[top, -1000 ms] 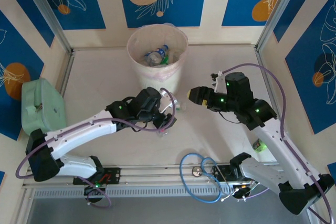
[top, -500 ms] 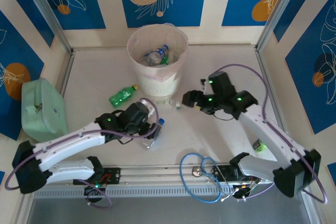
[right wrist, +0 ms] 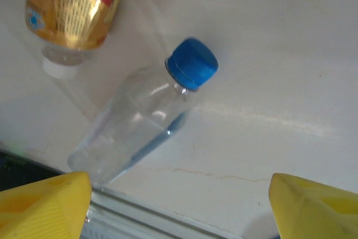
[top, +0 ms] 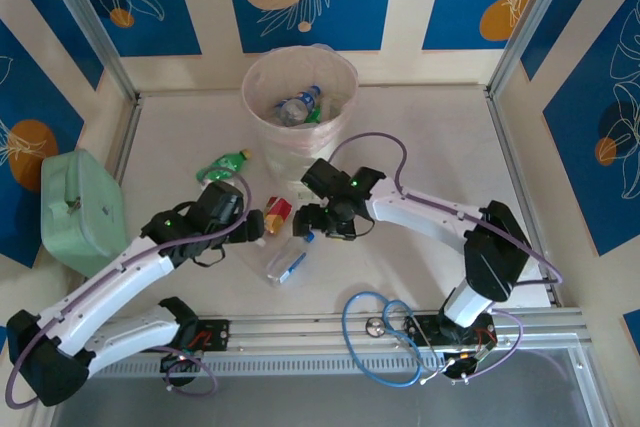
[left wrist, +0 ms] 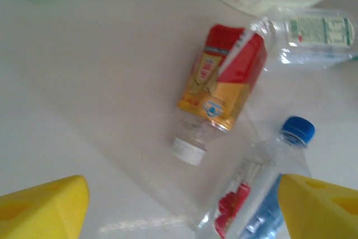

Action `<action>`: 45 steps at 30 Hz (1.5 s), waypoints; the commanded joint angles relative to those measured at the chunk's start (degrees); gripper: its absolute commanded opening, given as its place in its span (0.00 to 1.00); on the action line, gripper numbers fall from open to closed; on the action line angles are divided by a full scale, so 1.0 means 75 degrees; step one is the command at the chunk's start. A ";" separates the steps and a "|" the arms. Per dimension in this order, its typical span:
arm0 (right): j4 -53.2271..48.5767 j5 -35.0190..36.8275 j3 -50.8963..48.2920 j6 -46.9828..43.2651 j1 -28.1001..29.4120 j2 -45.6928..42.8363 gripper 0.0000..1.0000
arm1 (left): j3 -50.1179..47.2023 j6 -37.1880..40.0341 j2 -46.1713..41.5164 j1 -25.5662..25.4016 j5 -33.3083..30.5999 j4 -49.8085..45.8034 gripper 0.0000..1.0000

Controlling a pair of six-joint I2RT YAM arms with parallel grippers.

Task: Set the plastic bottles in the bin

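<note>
Right tool [top: 318,222] crossed leftward | red-labelled bottle [top: 277,209] beside it; green case [top: 85,209] apart

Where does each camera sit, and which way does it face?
Top external: above and behind the arm bases, looking down on the table, the bin and both arms.
Left wrist: behind the left gripper, facing down at the red-labelled bottle; its yellow fingers show in the bottom corners.
Right wrist: behind the right gripper, facing down at the blue-capped bottle; yellow fingers likewise.
Shared: both wrist views hold those two bottles.
</note>
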 commanded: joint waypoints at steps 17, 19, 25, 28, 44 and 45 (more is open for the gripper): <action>-0.0243 -0.0512 -0.2557 0.0081 -0.3668 -0.3802 0.81 | 0.1122 0.2353 0.3975 -0.1666 0.2029 0.0344 0.99; -0.0220 -0.0605 -0.2656 0.0078 -0.3796 -0.3884 0.81 | 0.1186 0.2410 0.4135 -0.1829 0.1939 0.0279 0.98; -0.0154 -0.0712 -0.2650 0.0009 -0.3974 -0.3923 0.81 | 0.1102 0.2408 0.4639 -0.2183 0.1157 -0.0003 0.91; -0.0160 -0.0736 -0.2563 -0.0014 -0.4034 -0.3923 0.81 | 0.0914 0.2333 0.4750 -0.2203 0.0999 0.0209 0.81; 0.0013 -0.1105 -0.2613 -0.0107 -0.4280 -0.4364 0.78 | 0.0553 0.2298 0.3884 -0.2203 0.0615 0.0846 0.48; 0.0061 -0.1198 -0.2613 -0.0145 -0.4282 -0.4394 0.78 | 0.0584 0.2322 0.3812 -0.2203 0.0615 0.0846 0.48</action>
